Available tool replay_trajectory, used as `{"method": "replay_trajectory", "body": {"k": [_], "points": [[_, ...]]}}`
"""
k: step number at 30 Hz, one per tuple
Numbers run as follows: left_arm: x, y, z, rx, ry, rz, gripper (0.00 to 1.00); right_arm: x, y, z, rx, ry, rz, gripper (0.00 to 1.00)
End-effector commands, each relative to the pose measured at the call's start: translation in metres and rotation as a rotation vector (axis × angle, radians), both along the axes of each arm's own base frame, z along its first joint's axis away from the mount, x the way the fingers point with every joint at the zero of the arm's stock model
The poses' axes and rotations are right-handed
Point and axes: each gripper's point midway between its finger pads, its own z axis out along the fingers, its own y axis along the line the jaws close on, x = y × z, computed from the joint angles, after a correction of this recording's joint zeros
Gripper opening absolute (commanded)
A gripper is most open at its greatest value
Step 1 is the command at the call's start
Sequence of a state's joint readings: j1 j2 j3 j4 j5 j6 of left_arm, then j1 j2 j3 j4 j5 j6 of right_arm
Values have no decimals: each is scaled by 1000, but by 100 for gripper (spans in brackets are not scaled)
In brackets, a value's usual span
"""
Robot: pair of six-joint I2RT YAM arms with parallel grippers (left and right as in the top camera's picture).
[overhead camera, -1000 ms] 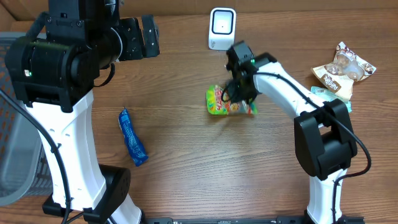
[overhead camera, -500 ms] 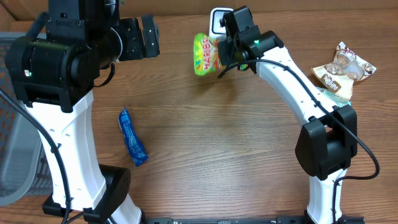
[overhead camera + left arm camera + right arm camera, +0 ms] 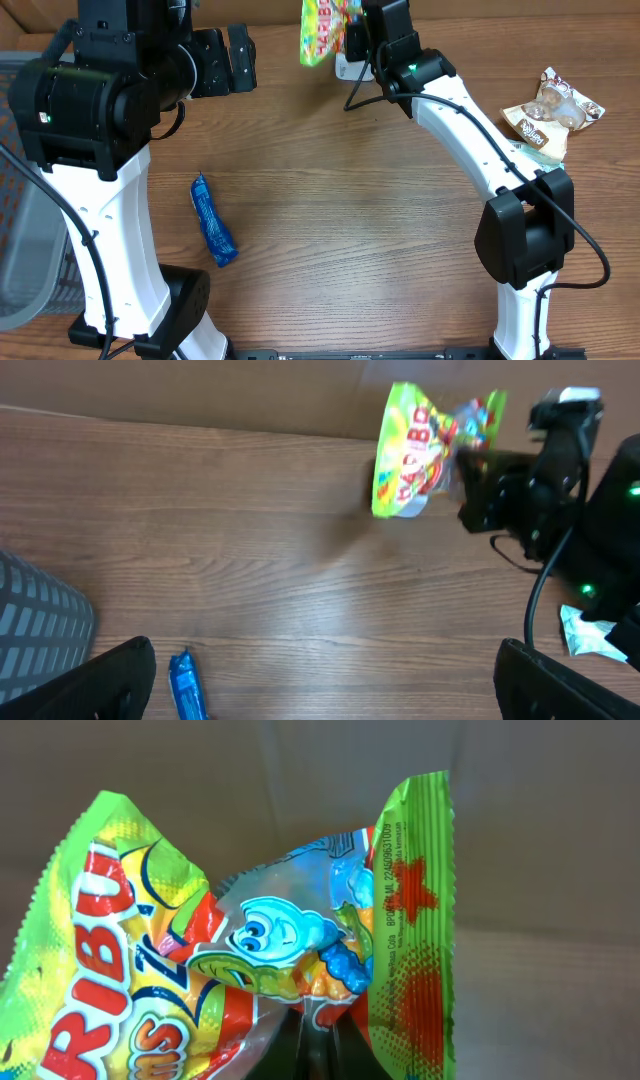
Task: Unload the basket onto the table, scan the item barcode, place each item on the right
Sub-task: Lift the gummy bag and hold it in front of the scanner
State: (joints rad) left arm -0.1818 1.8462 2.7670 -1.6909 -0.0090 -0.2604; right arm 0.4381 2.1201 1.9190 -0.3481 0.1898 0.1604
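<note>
Right gripper (image 3: 352, 34) is clamped tight on the candy bag (image 3: 320, 28), pinching a fold of film near the middle of one face; in the right wrist view the bag (image 3: 250, 950) fills the frame above the jaws. The bag is off the table (image 3: 380, 250), up at the far edge, just beside the white scanner (image 3: 344, 68), which sits mostly hidden behind the arm. Left gripper (image 3: 228, 58) is spread wide and holds nothing, parked well apart from the bag. We judge the bag light, soft and crinkly: glossy film, loose sweets inside, so it sags and twists around the pinch and won't hold a flat face by itself. Slippery too, so a grip on bunched film or the crimped seam is safer than on a smooth panel. There's fine print along the green edge, but we can't make out a barcode in any view, so we can't tell which face should go to the scanner. The blue packet (image 3: 212, 222) and the snack packs (image 3: 550, 112) lie untouched on the table.
</note>
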Motion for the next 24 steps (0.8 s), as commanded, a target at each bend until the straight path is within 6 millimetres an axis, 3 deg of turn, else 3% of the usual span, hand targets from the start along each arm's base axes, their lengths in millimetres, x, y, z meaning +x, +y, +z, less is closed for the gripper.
{"method": "replay_trajectory", "body": {"k": [1,13,24], "points": [[0,0,1,1,-5,3,100,17,0,23,35,-95,-23,4],[0,0,1,1,-5,3,100,51,18,-36,107,-126,-45,4],[0,0,1,1,-5,3,100,54,19,-36,114,-143,-45,4]]}}
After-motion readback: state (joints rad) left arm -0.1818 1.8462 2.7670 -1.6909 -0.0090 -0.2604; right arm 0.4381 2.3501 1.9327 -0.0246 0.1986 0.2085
